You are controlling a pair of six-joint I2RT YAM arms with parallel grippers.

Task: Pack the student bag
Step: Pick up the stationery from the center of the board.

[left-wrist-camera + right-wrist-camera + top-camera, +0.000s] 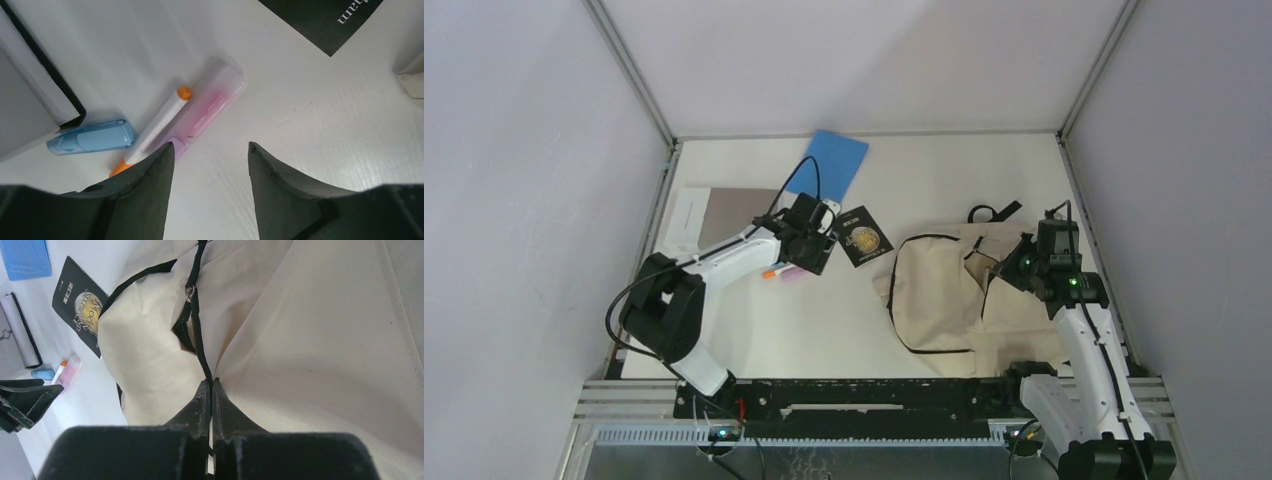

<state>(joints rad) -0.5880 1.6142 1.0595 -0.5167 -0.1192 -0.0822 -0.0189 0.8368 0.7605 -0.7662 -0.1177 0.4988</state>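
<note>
The right end effector [210, 386] is clenched on the student bag [325, 340] at its zipper [200, 347], while the left end effector [210, 147], released, hangs over the pens [160, 122] well off to the bag's left.

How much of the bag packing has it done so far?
Early days. Done: the zip on the student bag is partly open. In hand: the right hand is pinched shut on the bag's zip edge, while the open left hand hovers over a pink highlighter and an orange-tipped pen. Left: those, plus the black booklet and blue folder, lie on the table outside the bag.
</note>
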